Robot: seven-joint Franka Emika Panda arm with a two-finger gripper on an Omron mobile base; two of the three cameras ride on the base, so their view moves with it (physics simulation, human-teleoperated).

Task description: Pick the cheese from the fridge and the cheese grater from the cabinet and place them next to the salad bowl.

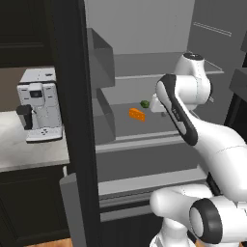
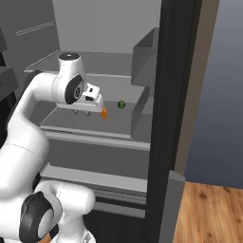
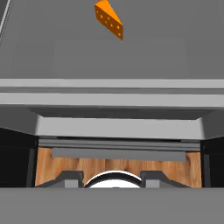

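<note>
Mid-frame on the fridge (image 1: 144,38) shelf sits the cheese (image 1: 137,115), green item (image 1: 144,103) just beyond. Hand hovers right of it; fingers visible, spread open. Risk: descent probably lands off-centre, nudging the wedge deeper or toppling it.

The fridge (image 1: 144,34) stands wide open, and its middle shelf (image 1: 159,126) is mostly bare. Only the cheese (image 1: 137,115) and a small green ball (image 1: 144,103) sit near the shelf's middle, with room all around them. The door bins (image 1: 102,116) stick out along one side edge.
</note>
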